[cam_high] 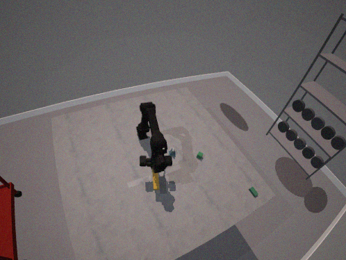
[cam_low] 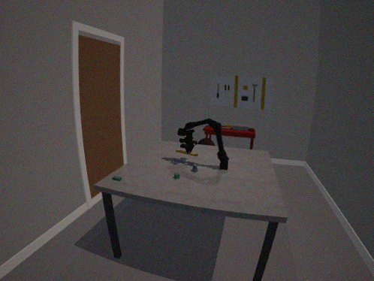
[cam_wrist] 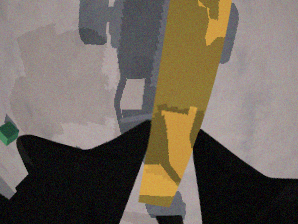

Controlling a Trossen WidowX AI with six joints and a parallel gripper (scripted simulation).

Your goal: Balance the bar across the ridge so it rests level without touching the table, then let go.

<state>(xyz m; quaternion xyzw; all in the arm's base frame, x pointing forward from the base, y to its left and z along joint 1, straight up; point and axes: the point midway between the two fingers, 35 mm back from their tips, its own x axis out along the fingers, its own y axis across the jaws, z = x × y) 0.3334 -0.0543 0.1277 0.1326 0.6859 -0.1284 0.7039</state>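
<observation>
The yellow bar (cam_high: pixel 155 182) (cam_low: pixel 181 151) (cam_wrist: pixel 187 65) is held in the air, roughly level, its shadow apart from it on the table. My gripper (cam_low: pixel 188 151) (cam_wrist: pixel 172 129) is shut on the bar, with one black finger on each side of it. In the wrist view the bar's near end sticks out between the fingers and its long part runs to the top edge. A small blue-grey peaked piece, which looks like the ridge (cam_high: pixel 172 153) (cam_low: pixel 194 169), stands on the table nearer the arm's base, apart from the bar. Its shape is too small to tell exactly.
A small green block (cam_high: pixel 199 155) (cam_low: pixel 176 176) (cam_wrist: pixel 9 133) lies near the ridge. A longer green block (cam_high: pixel 253 191) (cam_low: pixel 117 178) lies farther off, near a corner of the table (cam_low: pixel 244 188). A red cart (cam_high: pixel 6 219) (cam_low: pixel 233 132) and a shelf rack stand away from the table.
</observation>
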